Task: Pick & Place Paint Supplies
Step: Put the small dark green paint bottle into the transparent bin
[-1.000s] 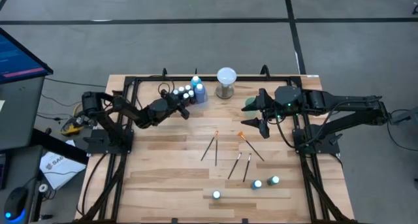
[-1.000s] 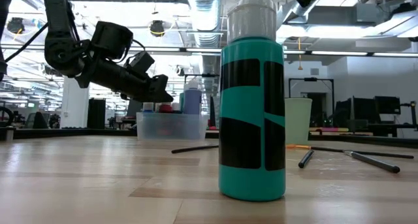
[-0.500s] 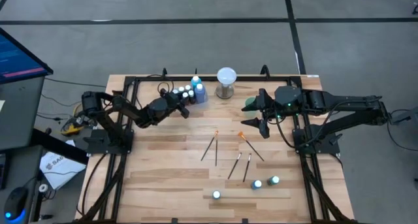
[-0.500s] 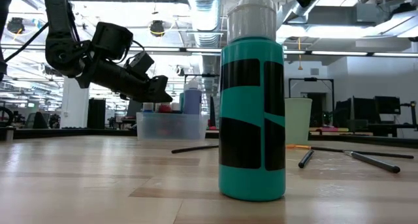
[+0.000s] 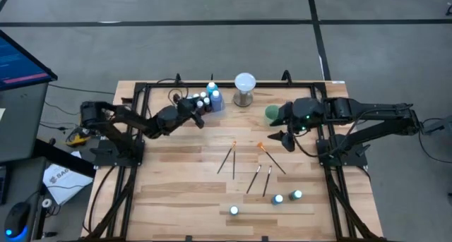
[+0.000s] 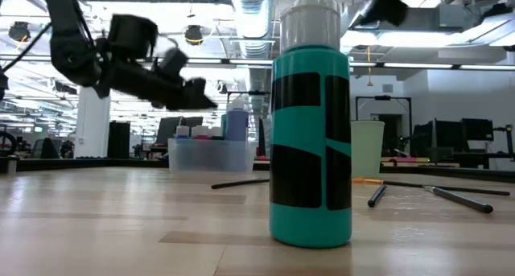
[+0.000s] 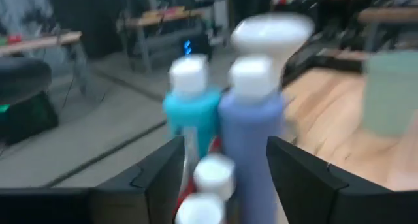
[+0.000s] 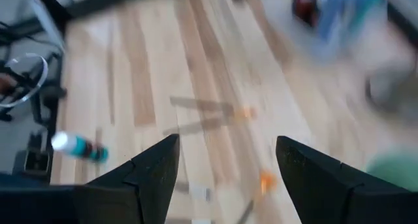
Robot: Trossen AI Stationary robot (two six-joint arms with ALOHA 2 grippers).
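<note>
Over the counter (image 5: 176, 192): left gripper (image 5: 200, 116), spread and empty, faces the binned bottles (image 5: 205, 99); right gripper (image 5: 282, 127), spread, hangs near the green cup, likely its target.

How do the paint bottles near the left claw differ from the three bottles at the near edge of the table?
The far bottles stand bunched together in a clear tub, right beside the left claw. The near bottles stand apart from each other on the bare table, with no claw close by. All have white caps.
</note>
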